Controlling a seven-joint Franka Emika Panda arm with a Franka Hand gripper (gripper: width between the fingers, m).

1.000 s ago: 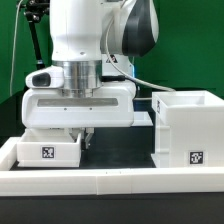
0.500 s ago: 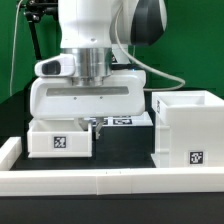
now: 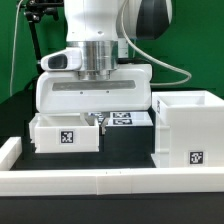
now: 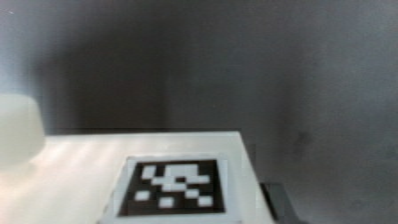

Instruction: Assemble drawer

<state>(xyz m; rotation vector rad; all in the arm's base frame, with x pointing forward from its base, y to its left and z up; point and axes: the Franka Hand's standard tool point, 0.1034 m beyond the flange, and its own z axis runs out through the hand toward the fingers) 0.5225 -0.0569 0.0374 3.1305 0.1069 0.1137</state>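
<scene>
My gripper (image 3: 97,121) is shut on the right wall of a small white tray (image 3: 66,136) with a black-and-white tag and holds it a little above the black table. The tall boxy white casing (image 3: 187,130), open at the top and tagged on its front, stands to the exterior view's right, apart from the tray. In the wrist view the tray's tagged white face (image 4: 175,186) fills the near part, and one dark finger (image 4: 276,196) shows beside it. The second tray is partly in view, behind the held tray's left end.
A low white rim wall (image 3: 110,180) runs along the front, with a side wall at the exterior view's left (image 3: 8,150). The marker board (image 3: 124,119) lies behind the gripper, between tray and casing.
The gripper has moved toward the exterior view's right and slightly up, and the tray has come with it, closer to the casing.
</scene>
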